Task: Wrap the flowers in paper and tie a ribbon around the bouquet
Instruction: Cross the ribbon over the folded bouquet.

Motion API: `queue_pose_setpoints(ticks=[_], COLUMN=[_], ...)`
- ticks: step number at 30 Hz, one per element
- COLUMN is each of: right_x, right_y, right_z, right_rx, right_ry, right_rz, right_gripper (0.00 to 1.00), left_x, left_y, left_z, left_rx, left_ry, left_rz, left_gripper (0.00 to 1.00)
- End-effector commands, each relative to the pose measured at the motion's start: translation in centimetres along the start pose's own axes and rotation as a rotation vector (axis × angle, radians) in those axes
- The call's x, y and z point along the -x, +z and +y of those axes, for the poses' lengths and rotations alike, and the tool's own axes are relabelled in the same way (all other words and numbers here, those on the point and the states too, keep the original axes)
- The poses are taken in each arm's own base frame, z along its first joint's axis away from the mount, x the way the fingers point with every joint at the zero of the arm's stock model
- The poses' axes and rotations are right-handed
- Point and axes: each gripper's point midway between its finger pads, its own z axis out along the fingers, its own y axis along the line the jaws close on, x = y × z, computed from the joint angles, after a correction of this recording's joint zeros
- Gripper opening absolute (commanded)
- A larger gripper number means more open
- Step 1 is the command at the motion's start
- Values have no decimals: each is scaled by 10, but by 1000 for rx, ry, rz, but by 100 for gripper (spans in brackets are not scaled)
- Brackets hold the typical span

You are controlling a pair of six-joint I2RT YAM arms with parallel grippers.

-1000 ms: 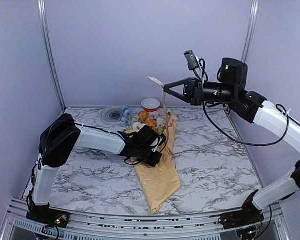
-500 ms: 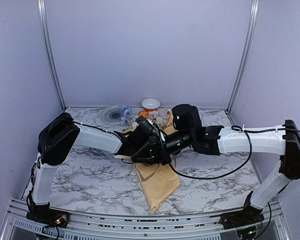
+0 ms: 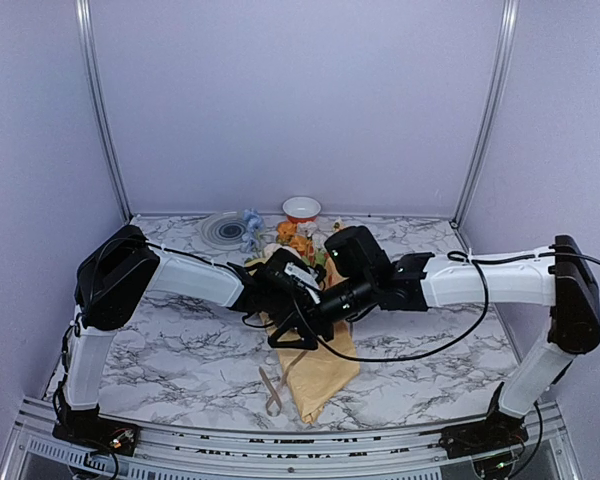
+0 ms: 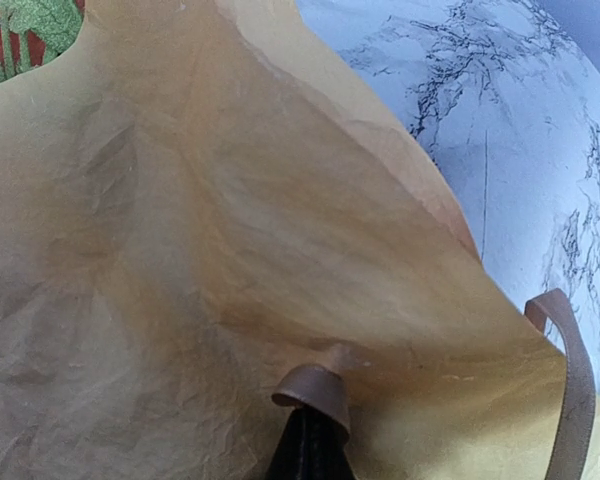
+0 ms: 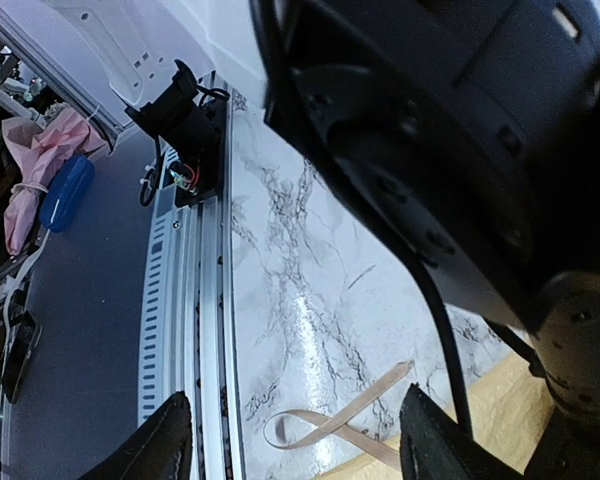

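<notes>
The bouquet [image 3: 323, 372] lies mid-table, a tan-yellow paper [image 4: 210, 230] cone with the flowers [image 3: 298, 236] at its far end. My left gripper [image 4: 310, 418] presses down on the paper, shut, with the beige ribbon [image 4: 317, 388] pinched at its tip. Another stretch of ribbon [image 4: 577, 380] curves past on the right. My right gripper [image 5: 296, 396] hovers low over the cone's left edge with its fingers [image 5: 165, 440] spread open and nothing between them. Beyond it a loose ribbon loop [image 5: 325, 425] lies on the marble near the front rail [image 3: 271, 386].
A small orange-rimmed bowl [image 3: 301, 208], a grey plate [image 3: 222, 230] and a blue object [image 3: 250, 226] stand at the back of the table. The metal front rail [image 3: 280, 440] runs along the near edge. Both forearms cross over the bouquet's middle.
My right arm came down from high at the back to low over the bouquet, opened and let the ribbon end go; it now lies on the table in front. The left gripper stayed put.
</notes>
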Motion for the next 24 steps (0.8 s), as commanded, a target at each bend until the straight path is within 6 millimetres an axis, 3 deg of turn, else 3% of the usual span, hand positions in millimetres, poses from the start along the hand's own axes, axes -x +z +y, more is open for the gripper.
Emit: queue_pose_setpoints(ticks=[1,4,8,15,19,24], right_x=[2,-23,-61,-94,-125,-162], right_y=[-28,-32,-30,-18,-15,-9], right_z=[6,-4,-34,-67,-107,-123], right_rx=[-76,-65,-101,-170,-271,-319], right_ry=[-38,65,248,373,490,594], right_rz=[-31,-29,-21,-42,-10,44], right_gripper=[68,63,56,38,32,28], left_x=[-40,-37,-25,-7,3,26], left_y=[7,5,-3,-16,-24,-57], left_z=[23,23,21,21,15,6], left_rx=[63,65,71,84,64,79], left_ry=[-25,-23,-11,8,7,34], left_rz=[117,110,80,36,13,-62], left_gripper=[0,0,0,0,0,0])
